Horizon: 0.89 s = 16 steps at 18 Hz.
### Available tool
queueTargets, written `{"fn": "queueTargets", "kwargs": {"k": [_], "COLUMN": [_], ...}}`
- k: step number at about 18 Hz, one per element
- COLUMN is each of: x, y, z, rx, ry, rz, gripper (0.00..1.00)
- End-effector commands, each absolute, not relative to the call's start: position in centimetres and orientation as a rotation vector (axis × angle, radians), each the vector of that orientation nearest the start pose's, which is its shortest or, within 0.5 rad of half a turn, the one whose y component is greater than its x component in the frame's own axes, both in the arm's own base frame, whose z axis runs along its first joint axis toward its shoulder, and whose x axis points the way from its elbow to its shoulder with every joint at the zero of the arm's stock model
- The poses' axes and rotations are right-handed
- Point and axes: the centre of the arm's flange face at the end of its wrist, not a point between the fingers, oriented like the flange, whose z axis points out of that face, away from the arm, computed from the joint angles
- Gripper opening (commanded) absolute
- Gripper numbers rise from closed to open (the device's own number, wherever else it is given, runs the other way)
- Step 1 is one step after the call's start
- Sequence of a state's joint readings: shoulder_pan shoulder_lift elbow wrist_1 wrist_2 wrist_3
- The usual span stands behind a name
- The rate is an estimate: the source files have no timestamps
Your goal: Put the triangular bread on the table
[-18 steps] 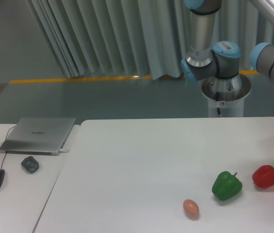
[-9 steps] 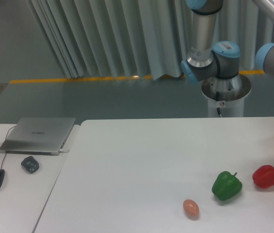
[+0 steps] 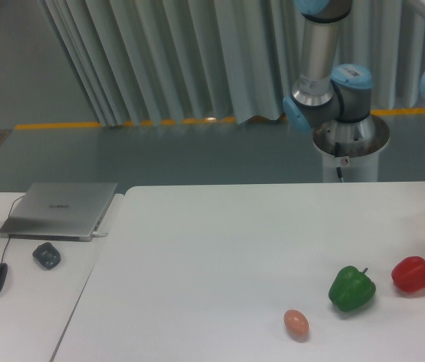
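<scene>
Bench (image 3: 220,249) surface lies broad and white, with egg (image 3: 296,323), green pepper (image 3: 352,288) and red pepper (image 3: 412,274) strung near its front right edge. Neither gripper nor triangular bread is visible; the gripper's state I cannot tell.

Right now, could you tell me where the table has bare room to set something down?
The table is bare across its left and middle, from the edge by the laptop to the egg. The front right is crowded: egg, green pepper, red pepper.

On the table (image 3: 220,249), egg (image 3: 296,323), then two peppers (image 3: 352,288) rightward; laptop (image 3: 60,209) far left.
</scene>
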<state>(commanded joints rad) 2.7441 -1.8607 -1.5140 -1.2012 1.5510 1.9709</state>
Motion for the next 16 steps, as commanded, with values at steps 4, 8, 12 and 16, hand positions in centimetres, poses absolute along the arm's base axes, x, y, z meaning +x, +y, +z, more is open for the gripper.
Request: {"fn": "queueTargets", "kwargs": {"k": [4,8,12,16], "x": [-52.0,-52.7,-52.9,-53.0], "y": [36.0,36.4,36.5,36.4], "z": [38.6,36.5,35.7,35.1], "rx": [-2.851,-2.852,-2.854,-2.857], "ry": [1.213,1.221,1.221,1.219], "rz": [0.206,0.160,0.139,0.125], "gripper": [1.00,1.00,1.00,1.00]}}
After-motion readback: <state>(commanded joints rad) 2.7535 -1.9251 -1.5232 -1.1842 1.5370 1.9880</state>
